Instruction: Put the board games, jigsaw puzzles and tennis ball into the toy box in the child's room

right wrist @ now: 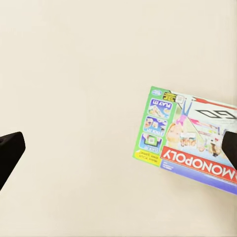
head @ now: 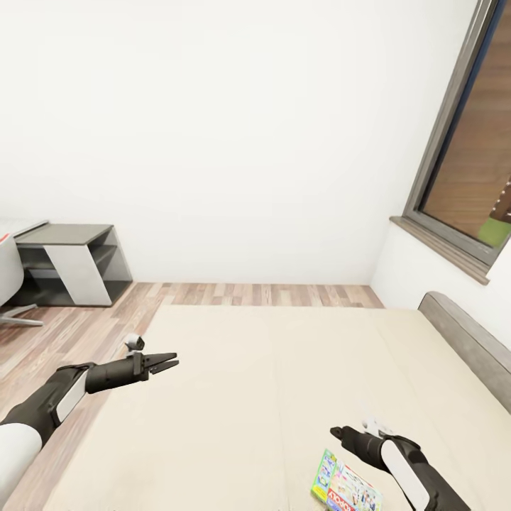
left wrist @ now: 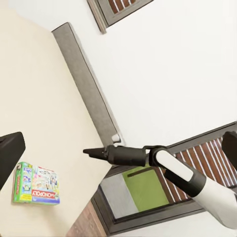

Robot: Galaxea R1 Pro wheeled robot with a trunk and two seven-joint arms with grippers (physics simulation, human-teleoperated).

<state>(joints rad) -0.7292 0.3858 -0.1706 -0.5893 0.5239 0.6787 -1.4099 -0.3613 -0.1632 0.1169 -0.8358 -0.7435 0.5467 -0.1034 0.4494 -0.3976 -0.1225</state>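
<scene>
Green-edged Monopoly box (head: 345,489) lies flat on the beige bed (head: 270,397), at the lower right of the head view, just below my right gripper (head: 339,431), whose fingers stand apart and empty. My left gripper (head: 167,363), also parted and empty, hangs well apart at mid-left. The right arm is nearer.

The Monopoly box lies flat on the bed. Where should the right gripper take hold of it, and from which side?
Probably at a free edge: the Monopoly box lies flat on the bed, nothing beside it. The right gripper hovers just beyond it, so come down from above and pinch across the thin edge nearest it, lifting that side first.
</scene>
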